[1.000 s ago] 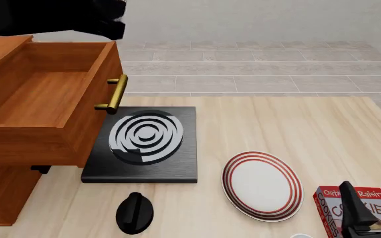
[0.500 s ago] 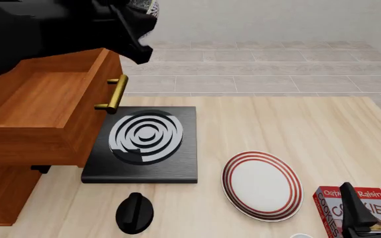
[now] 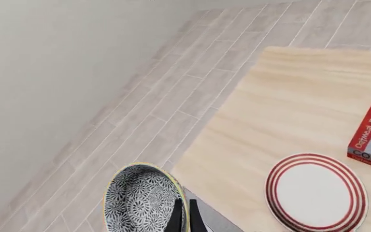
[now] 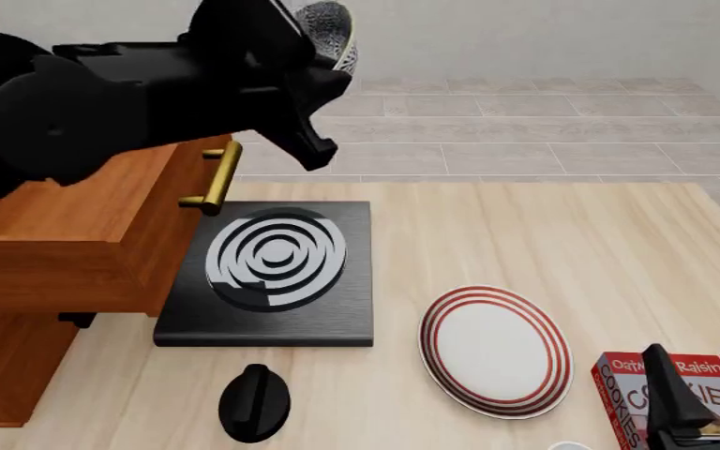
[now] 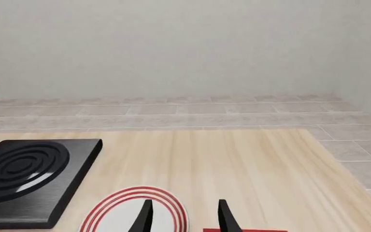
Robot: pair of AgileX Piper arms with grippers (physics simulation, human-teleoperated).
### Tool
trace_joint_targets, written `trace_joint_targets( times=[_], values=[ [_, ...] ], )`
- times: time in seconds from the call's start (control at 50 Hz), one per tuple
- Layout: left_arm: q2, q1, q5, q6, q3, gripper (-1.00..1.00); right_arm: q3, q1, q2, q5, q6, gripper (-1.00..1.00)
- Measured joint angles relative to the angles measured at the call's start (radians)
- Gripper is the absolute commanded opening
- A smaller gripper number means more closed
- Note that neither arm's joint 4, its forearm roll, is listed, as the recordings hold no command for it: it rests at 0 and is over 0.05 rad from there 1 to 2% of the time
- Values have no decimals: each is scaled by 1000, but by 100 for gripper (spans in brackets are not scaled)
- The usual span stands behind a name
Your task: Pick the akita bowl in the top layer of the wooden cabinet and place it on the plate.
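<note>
The akita bowl point(image 4: 326, 26), small and covered in a dark-and-white pattern, hangs high in the air above the stove's far edge. My left gripper point(image 4: 314, 47) is shut on it. In the left wrist view the two fingertips point(image 3: 176, 216) pinch the akita bowl point(image 3: 137, 200) at its rim. The plate point(image 4: 495, 350), white with red rings, lies on the table at front right, also seen as the plate point(image 3: 316, 192). The wooden cabinet point(image 4: 35, 272) stands at left with its top layer point(image 4: 67, 239) pulled out, partly hidden by the arm. My right gripper point(image 5: 184, 217) is open, low at the plate's point(image 5: 134, 212) near right.
A black square stove point(image 4: 273, 262) with white spiral rings lies between the cabinet and the plate. A black knob-shaped object point(image 4: 255, 403) stands near the front edge. A red cookie box point(image 4: 667, 394) lies at front right beside the right gripper. A brass handle point(image 4: 217, 178) sticks out from the drawer.
My left arm has come up from the open drawer and swung right toward the stove, carrying the bowl. The right arm has not moved.
</note>
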Motion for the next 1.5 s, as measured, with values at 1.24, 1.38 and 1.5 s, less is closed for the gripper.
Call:
trace_joint_targets(
  times=[1.24, 1.38, 1.5],
  values=[
    [253, -134, -227, 146, 95, -100, 0, 2, 26, -22, -7, 100],
    [290, -146, -258, 162, 115, -100, 0, 1, 24, -19, -5, 100],
    [321, -154, -284, 175, 133, -100, 0, 0, 14, -10, -2, 100]
  ],
)
